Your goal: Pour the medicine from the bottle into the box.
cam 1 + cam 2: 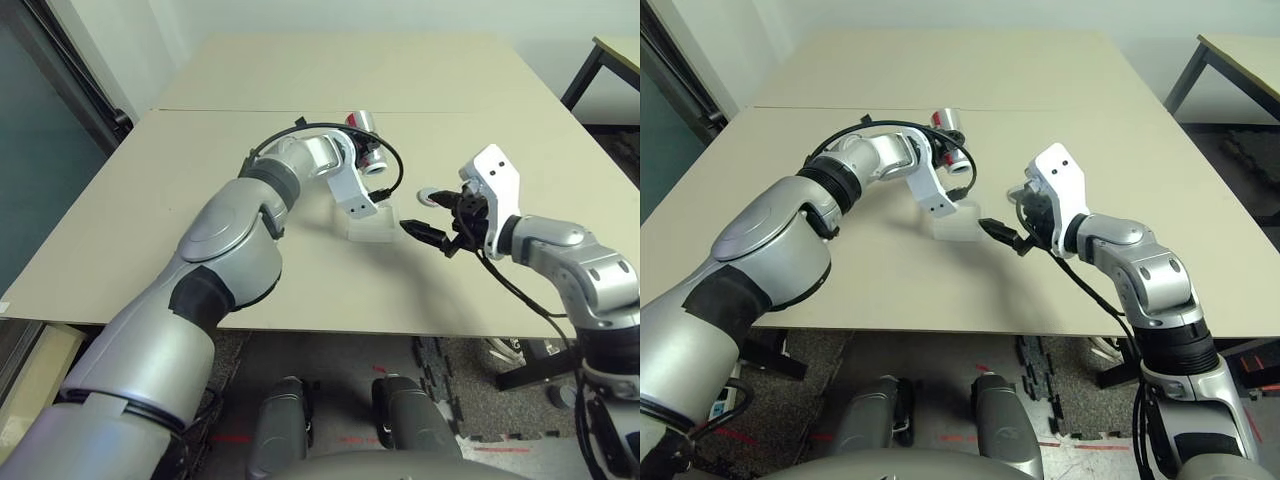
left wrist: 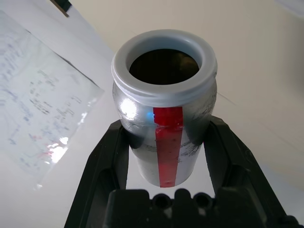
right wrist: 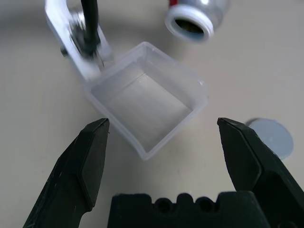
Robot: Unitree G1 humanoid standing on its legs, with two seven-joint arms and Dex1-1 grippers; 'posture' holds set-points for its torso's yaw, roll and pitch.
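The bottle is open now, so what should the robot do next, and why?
Probably ease the bottle a little closer over the box, then tip it further. The left gripper holds it tilted, with its open mouth just past the box's edge, the cap is off on the table, and the box looks empty.

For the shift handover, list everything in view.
bottle: one, silver with a red stripe, uncapped, tilted, in the left gripper
box: one, clear whitish, on the table
cap: one, grey, on the table beside the box
table: one, beige, in front of the robot
second table: one, beige top, far right
left gripper: one, black, shut on the bottle
right gripper: one, black, open near the box
arms: two, silver, over the table
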